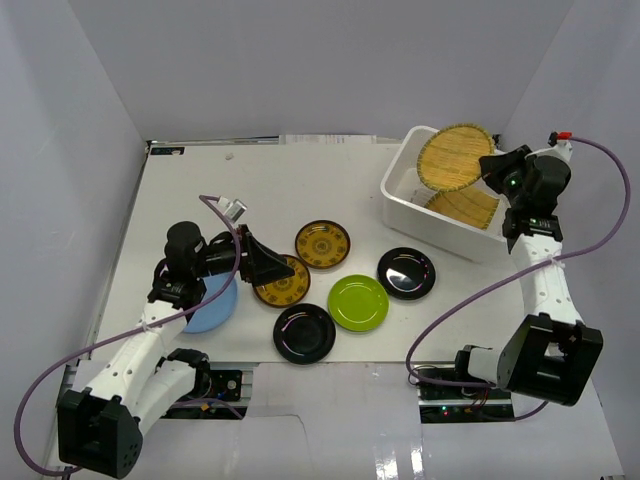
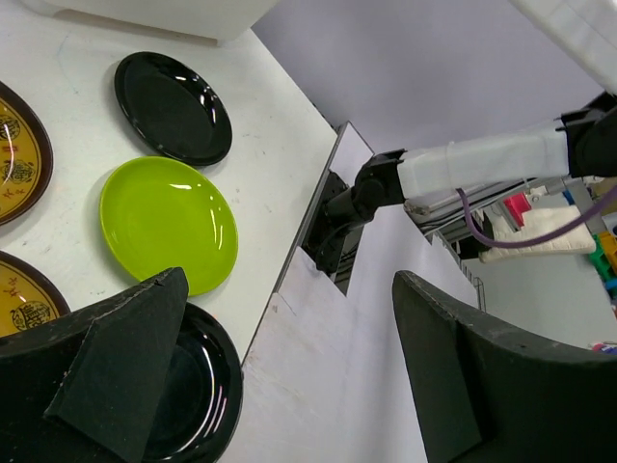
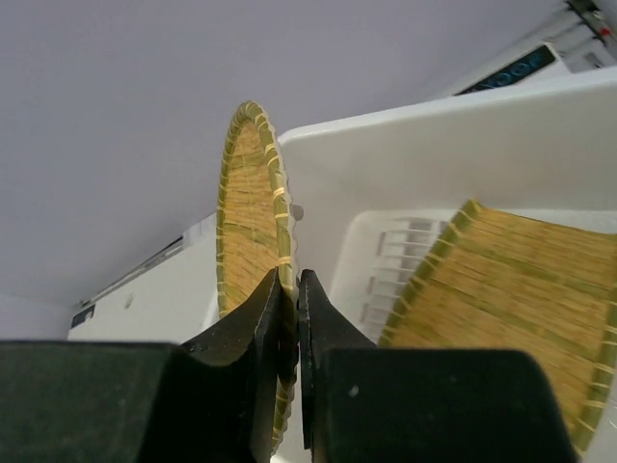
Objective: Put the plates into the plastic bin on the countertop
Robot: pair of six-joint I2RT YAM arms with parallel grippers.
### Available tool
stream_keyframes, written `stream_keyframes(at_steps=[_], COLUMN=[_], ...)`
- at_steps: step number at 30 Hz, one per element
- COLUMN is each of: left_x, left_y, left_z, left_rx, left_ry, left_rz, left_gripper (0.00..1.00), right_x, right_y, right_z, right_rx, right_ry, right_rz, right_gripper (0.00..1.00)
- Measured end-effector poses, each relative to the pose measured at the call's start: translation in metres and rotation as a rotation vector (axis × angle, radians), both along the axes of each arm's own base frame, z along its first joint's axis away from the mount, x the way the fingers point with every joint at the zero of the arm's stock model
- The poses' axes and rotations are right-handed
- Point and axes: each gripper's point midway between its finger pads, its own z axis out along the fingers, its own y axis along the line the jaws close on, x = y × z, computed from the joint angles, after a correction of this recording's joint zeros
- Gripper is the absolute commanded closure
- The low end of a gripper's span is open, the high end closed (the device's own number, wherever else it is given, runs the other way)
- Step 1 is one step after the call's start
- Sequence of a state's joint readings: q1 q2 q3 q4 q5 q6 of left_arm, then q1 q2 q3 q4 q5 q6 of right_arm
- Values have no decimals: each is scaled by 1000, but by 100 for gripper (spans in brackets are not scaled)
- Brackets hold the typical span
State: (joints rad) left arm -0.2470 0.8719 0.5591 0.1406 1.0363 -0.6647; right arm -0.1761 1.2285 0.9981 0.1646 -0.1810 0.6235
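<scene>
Right gripper pinched the round woven plate by its rim over the bin — a thin hold that might slip and tip it outside; left gripper gaped wide, empty.

Counted eight in all: two glossy black plates, two brown-rimmed patterned plates, one round woven plate, one squarish woven plate, one lime green plate, one light blue plate. Plus one white plastic bin.

Round woven plate tilted on edge over white plastic bin, squarish woven plate inside, six other plates on countertop.
</scene>
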Motion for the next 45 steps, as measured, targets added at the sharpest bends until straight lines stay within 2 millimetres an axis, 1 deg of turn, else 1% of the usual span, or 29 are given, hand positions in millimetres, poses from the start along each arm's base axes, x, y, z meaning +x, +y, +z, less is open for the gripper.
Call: stream_keyframes(at_steps=[2,4,6,8,11,14,15,16,17,19,22,23,25,26,28,29,31,32,33,34,35,36,37,38,39,40,41,43,45], left_x=[-3,-6,-7,-8,-8,-7,-7,-6,-6,-4,-3,-3,-2,-1,0,2,5,8,10,12,17,21,25,30,36,42,47,59,68], left_y=[-2,-3,-3,-3,-3,-2,-2,-2,-2,-1,-1,-1,-1,-1,0,1,2,3,4,5,8,10,13,17,22,27,33,46,62], left_z=[1,2,0,-1,-3,-5,-5,-6,-6,-6,-7,-7,-8,-9,-11,-12,-12,-10,-9,-6,-2,3,8,17,26,38,53,81,110], left_rx=[8,14,18,23,28,33,35,37,39,41,43,45,49,51,58,62,73,78,83,87,93,97,101,103,104,106,106,104,104], left_ry=[-13,-25,-26,-23,-20,-15,-14,-15,-15,-16,-17,-17,-14,-12,-9,-8,-9,-15,-24,-32,-45,-63,-76,-96,-114,-135,-160,-212,-263], left_rz=[-12,-19,-23,-23,-22,-18,-15,-11,-7,-1,5,8,15,19,30,39,62,78,96,114,148,183,220,264,312,367,421,534,652], left_gripper=[2,2,2,2,2,2,2,2,2,2,2,2,2,2,2,2,2,2,2,2,2,2,2,2,2,2,2,2,2], right_x=[5,9,13,13,8,1,-1,-2,-3,-5,-6,-6,-8,-10,-14,-16,-18,-18,-18,-18,-18,-19,-23,-30,-42,-55,-73,-104,-135], right_y=[-21,-32,-38,-41,-44,-46,-46,-46,-47,-48,-50,-50,-52,-52,-52,-51,-45,-38,-25,-7,17,49,89,127,169,205,245,298,342], right_z=[-20,-44,-67,-85,-104,-118,-122,-125,-128,-132,-133,-132,-132,-131,-125,-118,-97,-84,-70,-56,-45,-35,-27,-26,-28,-34,-42,-65,-89], right_rx=[10,20,30,32,31,28,28,29,26,19,6,2,-11,-21,-39,-51,-77,-88,-103,-119,-135,-150,-161,-165,-175,-181,-186,-202,-224], right_ry=[51,115,179,228,279,325,337,343,351,361,364,363,369,371,367,354,303,269,232,192,157,122,89,70,60,63,65,98,136], right_rz=[-57,-89,-109,-123,-144,-159,-162,-165,-167,-172,-179,-182,-187,-192,-201,-206,-198,-182,-153,-104,-48,36,137,235,341,434,534,667,766], right_gripper=[92,92,92,92,89,79,70,66,58,53,34,23,15,8,7,7,9,13,14,16,27,31,34,47,52,55,61,62,64])
